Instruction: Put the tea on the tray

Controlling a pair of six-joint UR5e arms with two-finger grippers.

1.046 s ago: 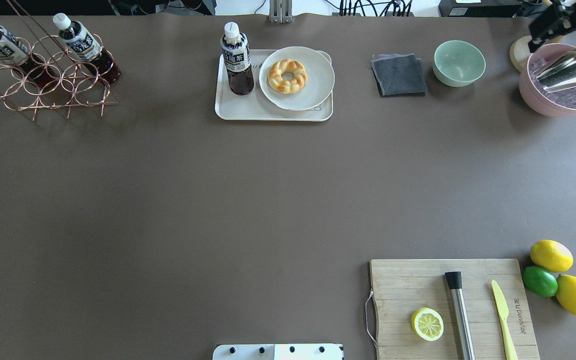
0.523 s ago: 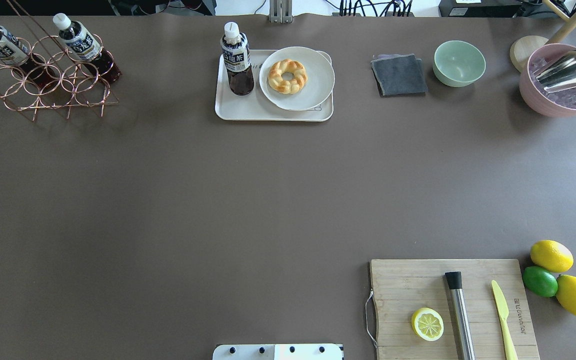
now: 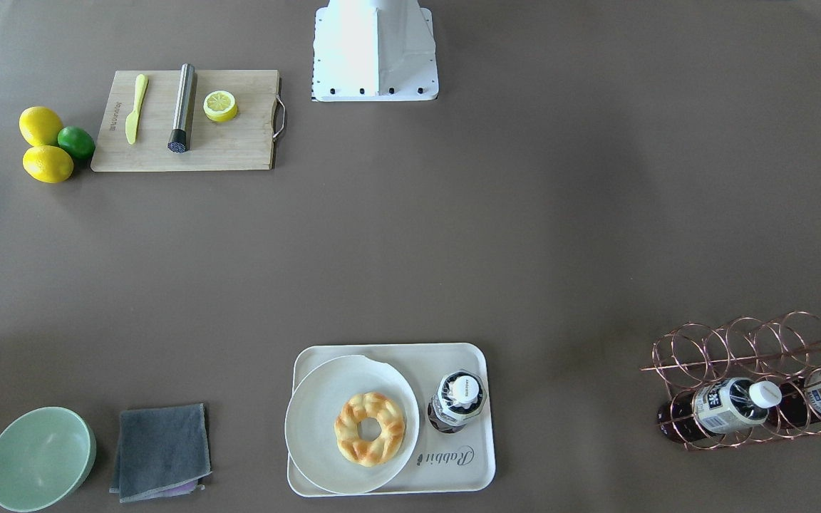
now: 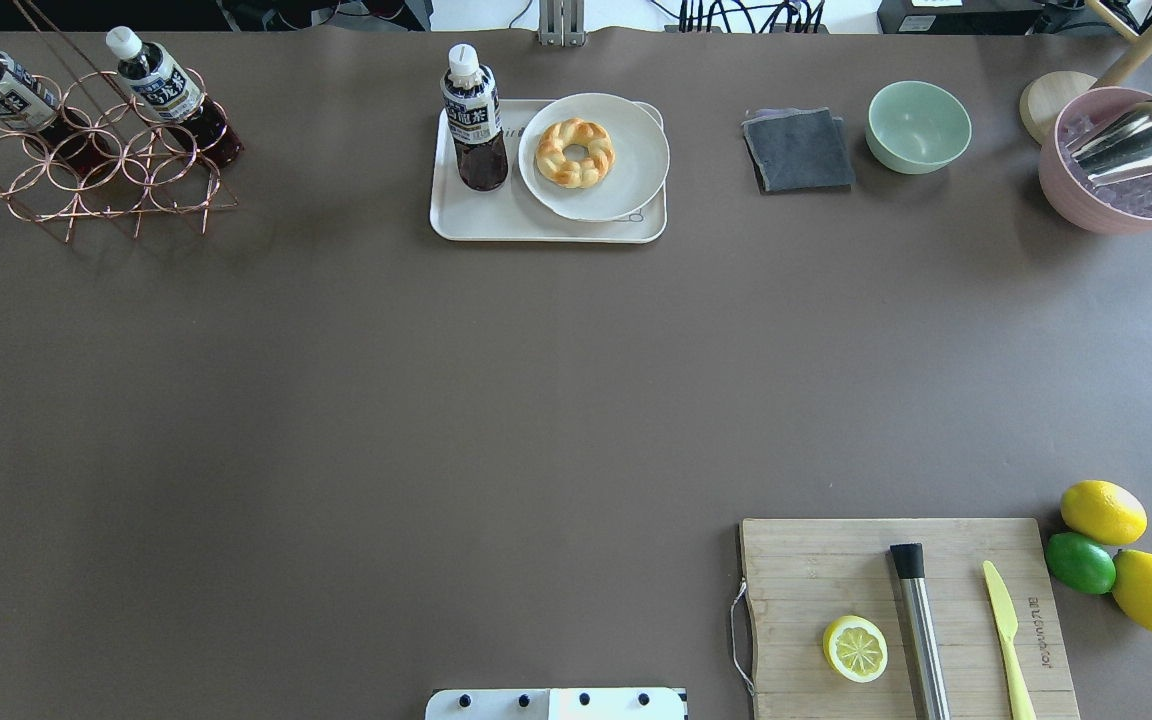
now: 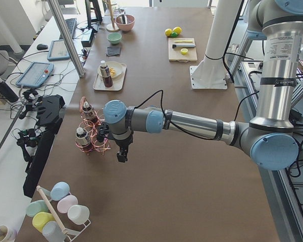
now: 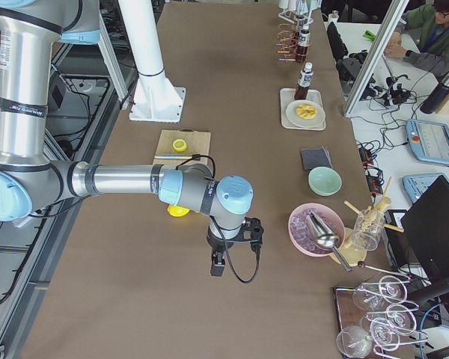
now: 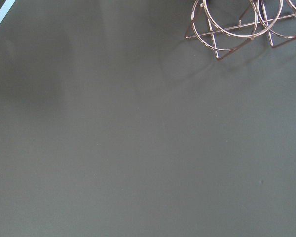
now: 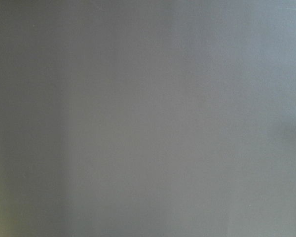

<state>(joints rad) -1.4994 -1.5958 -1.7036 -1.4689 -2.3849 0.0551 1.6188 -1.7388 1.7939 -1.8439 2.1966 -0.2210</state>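
Note:
One tea bottle (image 4: pixel 475 120) stands upright on the left part of the cream tray (image 4: pixel 481 225), beside the plate; it also shows in the front view (image 3: pixel 458 400) next to the "Rabbit" lettering on the tray (image 3: pixel 464 474). Two more tea bottles (image 4: pixel 6 95) (image 4: pixel 161 90) lie in the copper wire rack (image 4: pixel 106 185) at the far left. My left gripper (image 5: pixel 122 154) hangs over the table near the rack, seen only in the left side view. My right gripper (image 6: pixel 218 265) shows only in the right side view. I cannot tell whether either is open or shut.
A round plate (image 4: pixel 631 180) with a braided doughnut (image 4: pixel 575 152) fills the tray's right part. A grey cloth (image 4: pixel 798 150), a green bowl (image 4: pixel 919 125) and a pink bowl (image 4: pixel 1086 205) with a scoop stand at the far right. A cutting board (image 4: pixel 806 570) is at the near right.
A dark object that hung over the pink bowl at the overhead view's far right corner one second ago has left that view. The bottles and the tray have not moved.

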